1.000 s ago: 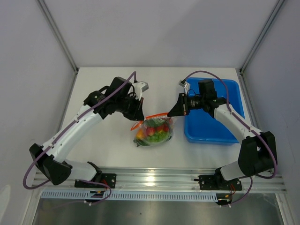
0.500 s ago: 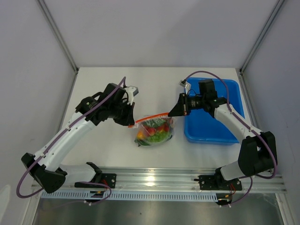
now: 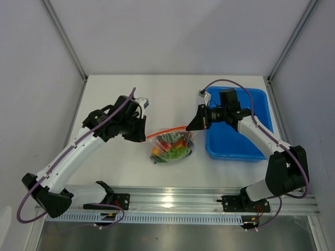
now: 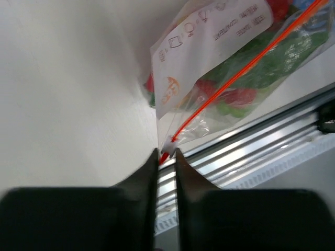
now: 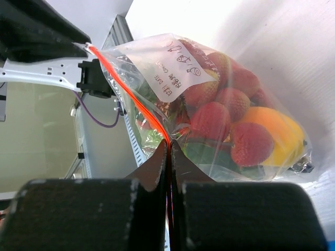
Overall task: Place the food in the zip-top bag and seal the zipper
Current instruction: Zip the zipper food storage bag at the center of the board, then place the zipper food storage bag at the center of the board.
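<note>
Left wrist view shows, closest, the left fingers with only a narrow slit between them. The red end of the zipper sits right at their tips, but whether they pinch it or only stand around it, I cannot tell. Beyond them the zip-top bag rests on the white counter, and its far part is cut off by the frame edge.

In the right wrist view the right fingers are pressed together on the other end of the same orange-red strip, which disappears between them. Behind them the food shows through the crinkly plastic: several red pieces, one yellow-orange piece and some green. A white label hides part of it, so the full number cannot be counted.

From above there is one bag, on the counter between the two arms, with the zipper stretched in a straight line from one pair of fingers to the other. To its right, a little apart, stands one blue tub, partly covered by the right arm.
</note>
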